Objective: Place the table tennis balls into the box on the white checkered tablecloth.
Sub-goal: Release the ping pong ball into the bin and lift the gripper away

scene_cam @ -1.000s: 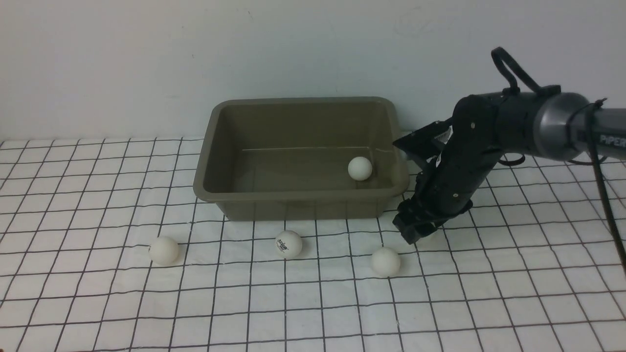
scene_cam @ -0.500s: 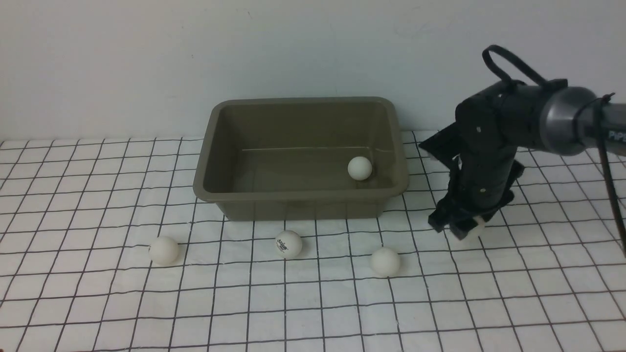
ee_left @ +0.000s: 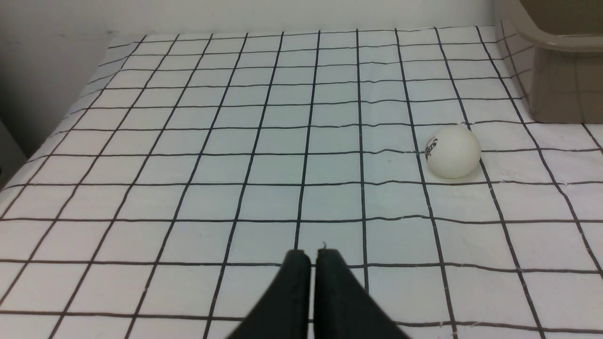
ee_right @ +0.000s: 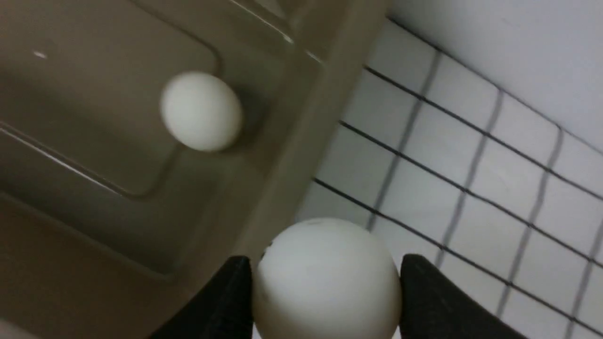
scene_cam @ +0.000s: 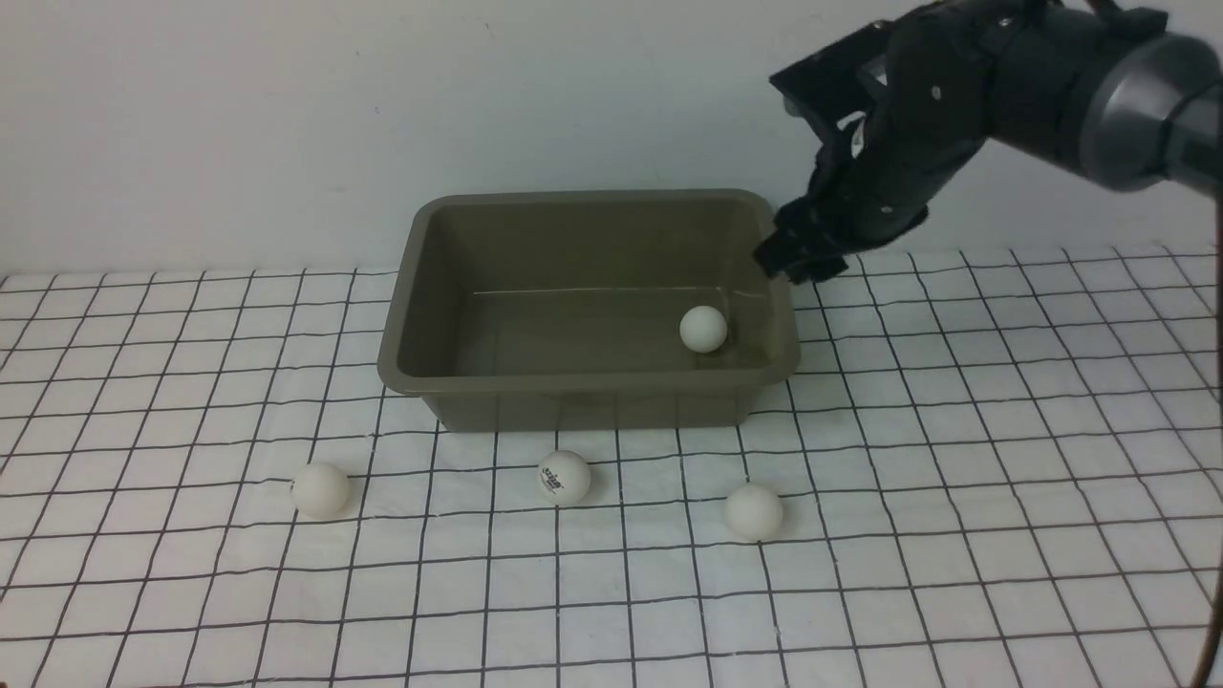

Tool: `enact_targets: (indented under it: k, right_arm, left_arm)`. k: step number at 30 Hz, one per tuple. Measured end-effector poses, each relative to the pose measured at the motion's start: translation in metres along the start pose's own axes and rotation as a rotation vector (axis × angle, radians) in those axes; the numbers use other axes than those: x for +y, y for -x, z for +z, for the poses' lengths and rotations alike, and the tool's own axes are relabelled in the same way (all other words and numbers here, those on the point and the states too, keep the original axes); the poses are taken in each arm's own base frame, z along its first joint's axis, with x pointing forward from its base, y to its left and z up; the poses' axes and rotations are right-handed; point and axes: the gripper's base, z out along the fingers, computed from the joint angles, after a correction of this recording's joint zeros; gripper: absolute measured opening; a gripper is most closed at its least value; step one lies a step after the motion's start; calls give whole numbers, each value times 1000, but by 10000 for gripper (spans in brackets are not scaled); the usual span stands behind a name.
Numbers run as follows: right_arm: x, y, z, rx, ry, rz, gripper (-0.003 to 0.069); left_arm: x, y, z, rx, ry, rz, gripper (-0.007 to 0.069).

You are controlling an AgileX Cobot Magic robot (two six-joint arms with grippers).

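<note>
The olive-grey box point(scene_cam: 411, 287) stands at the back middle of the white checkered tablecloth point(scene_cam: 1003, 478), with one table tennis ball point(scene_cam: 703, 329) inside at its right end. Three balls lie in front of the box: a left one point(scene_cam: 320, 490), a middle one with a dark logo point(scene_cam: 564, 477) and a right one point(scene_cam: 753, 511). My right gripper point(scene_cam: 798, 263) is raised over the box's right rim and is shut on a ball point(ee_right: 325, 278), which the gripper hides in the front view. My left gripper point(ee_left: 312, 256) is shut and empty, low over the cloth, with a logo ball point(ee_left: 452, 151) ahead of it.
A plain pale wall point(scene_cam: 287, 115) runs close behind the box. The cloth's edge and a dark gap point(ee_left: 9, 150) show in the left wrist view. The left arm is outside the front view.
My right gripper rose from the cloth at the box's right front side, carrying a ball, and moved up and back to the box's right rim. The other balls have not moved.
</note>
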Motion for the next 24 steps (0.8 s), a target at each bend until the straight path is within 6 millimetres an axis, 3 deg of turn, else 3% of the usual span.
enact_targets:
  k: [4, 8, 14, 20, 24]
  right_arm:
    - [22, 9, 0, -55, 72, -59, 359]
    - [43, 10, 14, -55, 118, -93, 359]
    - [50, 7, 32, -40, 136, -91, 359]
    - [52, 7, 37, -55, 138, -86, 359]
    - [53, 7, 40, -59, 147, -74, 401]
  left_arm:
    - [0, 0, 0, 0, 0, 0, -1]
    - [0, 0, 0, 0, 0, 0, -1]
    - [0, 0, 0, 0, 0, 0, -1]
    - [0, 0, 0, 0, 0, 0, -1]
    - [0, 0, 0, 0, 0, 0, -1]
